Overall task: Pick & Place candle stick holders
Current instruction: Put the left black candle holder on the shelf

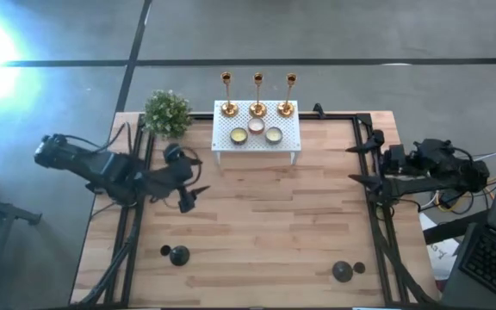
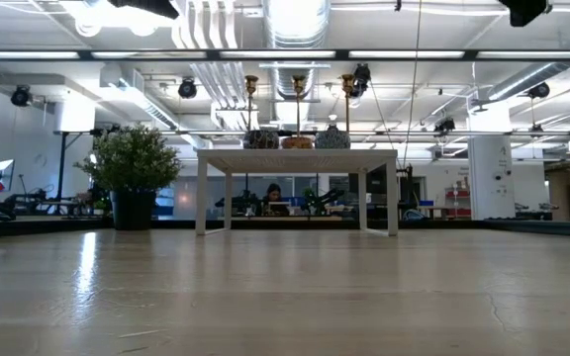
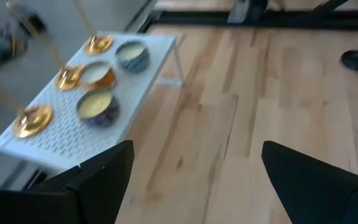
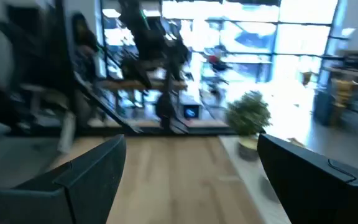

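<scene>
Wood-plank table (image 1: 257, 232), dark frame rails down both sides; potted plant (image 1: 167, 113) at the far left corner. White perforated rack (image 1: 257, 129) stands at the far edge, centre.

Three gold candlesticks (image 1: 257, 94) upright in a row along the rack's back edge, long axes vertical; three candle tins (image 1: 255, 132) just in front of them. Two black candle holders sit on the table near the front edge: one front left (image 1: 178, 255), one front right (image 1: 343, 272).

Left gripper (image 1: 189, 194) is over the table, left of centre, fingers spread wide, holding nothing. Its wrist view looks toward the rack, gold bases (image 3: 32, 120) ahead and off to one side.

Right gripper (image 1: 360, 164) hangs by the right rail, also open and empty, aimed across the table.

Judgement: left arm is nearer both the gold row, which lies beyond it toward the far centre, and the front-left black holder, which lies toward the front.
</scene>
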You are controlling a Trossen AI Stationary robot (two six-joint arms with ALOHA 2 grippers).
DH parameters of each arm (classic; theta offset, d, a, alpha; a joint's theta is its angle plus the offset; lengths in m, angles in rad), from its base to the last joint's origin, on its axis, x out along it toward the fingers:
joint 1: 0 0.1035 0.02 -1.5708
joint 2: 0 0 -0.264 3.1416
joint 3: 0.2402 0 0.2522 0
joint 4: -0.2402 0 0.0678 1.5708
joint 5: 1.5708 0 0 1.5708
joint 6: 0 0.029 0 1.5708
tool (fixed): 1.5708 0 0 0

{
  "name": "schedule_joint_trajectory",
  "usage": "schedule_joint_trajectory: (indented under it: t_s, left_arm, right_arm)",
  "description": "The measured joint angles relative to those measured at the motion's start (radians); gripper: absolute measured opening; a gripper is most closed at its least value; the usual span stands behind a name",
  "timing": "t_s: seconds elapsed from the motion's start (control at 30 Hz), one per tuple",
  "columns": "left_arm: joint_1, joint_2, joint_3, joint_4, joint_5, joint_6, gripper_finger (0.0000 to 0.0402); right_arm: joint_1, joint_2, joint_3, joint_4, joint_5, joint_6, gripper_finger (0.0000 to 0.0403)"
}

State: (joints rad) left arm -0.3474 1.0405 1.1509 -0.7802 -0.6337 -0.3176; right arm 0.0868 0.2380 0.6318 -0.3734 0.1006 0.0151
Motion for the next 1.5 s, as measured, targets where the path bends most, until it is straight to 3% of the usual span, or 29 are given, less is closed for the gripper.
schedule_joint_trajectory:
  t_s: [0.2,0.3,0.37,0.47,0.6,0.73,1.03,1.3,1.4,1.5]
  left_arm:
    - [-0.108,-0.127,-0.266,0.283,-0.160,0.032,0.0357]
    - [-0.184,-0.198,-0.351,0.285,-0.263,-0.036,0.0357]
    - [-0.233,-0.249,-0.378,0.269,-0.275,-0.076,0.0357]
    - [-0.305,-0.329,-0.379,0.225,-0.227,-0.126,0.0357]
    - [-0.381,-0.422,-0.353,0.105,-0.056,-0.255,0.0357]
    - [-0.448,-0.480,-0.370,-0.001,0.096,-0.408,0.0357]
    - [-0.573,-0.537,-0.502,-0.122,0.233,-0.702,0.0356]
    - [-0.750,-0.549,-0.636,-0.050,0.232,-0.914,0.0350]
    - [-0.850,-0.548,-0.707,0.131,0.174,-0.940,0.0348]
    - [-0.967,-0.531,-0.786,0.315,0.054,-0.941,0.0348]
  right_arm:
    - [0.000,0.065,-0.006,-0.012,-0.218,0.052,0.0359]
    - [0.000,0.118,-0.013,-0.011,-0.237,0.114,0.0359]
    - [0.000,0.157,-0.017,-0.011,-0.235,0.124,0.0359]
    - [0.000,0.218,-0.017,-0.011,-0.229,0.083,0.0359]
    - [0.000,0.285,-0.017,-0.005,-0.226,0.001,0.0359]
    - [0.000,0.320,-0.017,0.026,-0.181,0.028,0.0359]
    - [0.000,0.308,-0.018,0.064,-0.179,0.096,0.0359]
    - [0.000,0.291,-0.019,0.062,-0.179,0.143,0.0359]
    - [0.000,0.278,-0.018,0.062,-0.178,0.150,0.0359]
    - [0.000,0.260,-0.019,0.062,-0.178,0.162,0.0359]
